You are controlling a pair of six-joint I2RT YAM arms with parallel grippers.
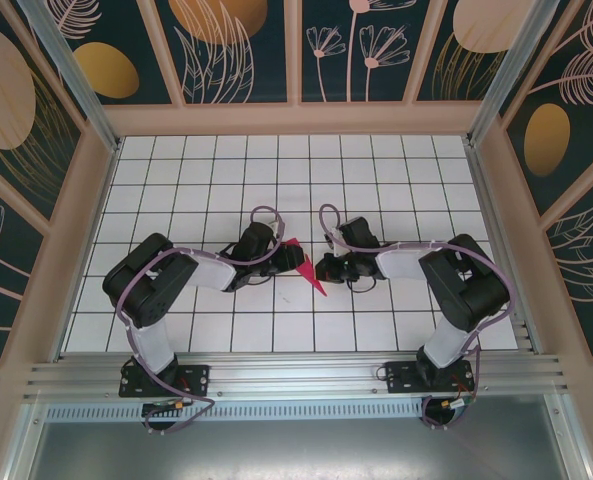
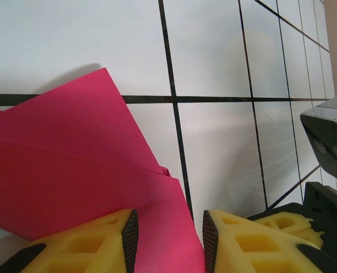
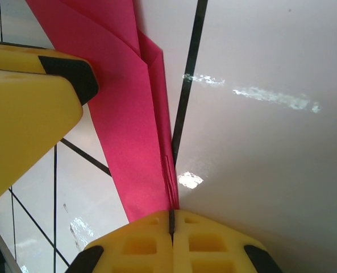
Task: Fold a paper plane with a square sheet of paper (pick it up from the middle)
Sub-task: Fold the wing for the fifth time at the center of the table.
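Two arms meet at the middle of the tiled table (image 1: pixel 396 170), and I'll take them from the left. My left gripper (image 1: pixel 287 259) reaches in low from its own side. In its wrist view the yellow fingers (image 2: pixel 94 239) stand apart, and a flap of the paper plane (image 1: pixel 315 282) lies in the gap between them, unsqueezed as far as I can see. I read that as a claw lined up to take the flap, not one holding it.

The plane sits between the two claws as a narrow, layered shape, its point aimed toward the near edge of the table. I cannot tell whether it rests on the tiles or hangs just above them.

To the right, the right gripper (image 3: pixel 171 219) has its pads pressed together on the folded spine, which runs straight into the seam between them. I judge this grip to be the anchor: it pins the creases so they cannot spring open while the left side works a wing. With paper this thin, a pull across the crease could tear it.
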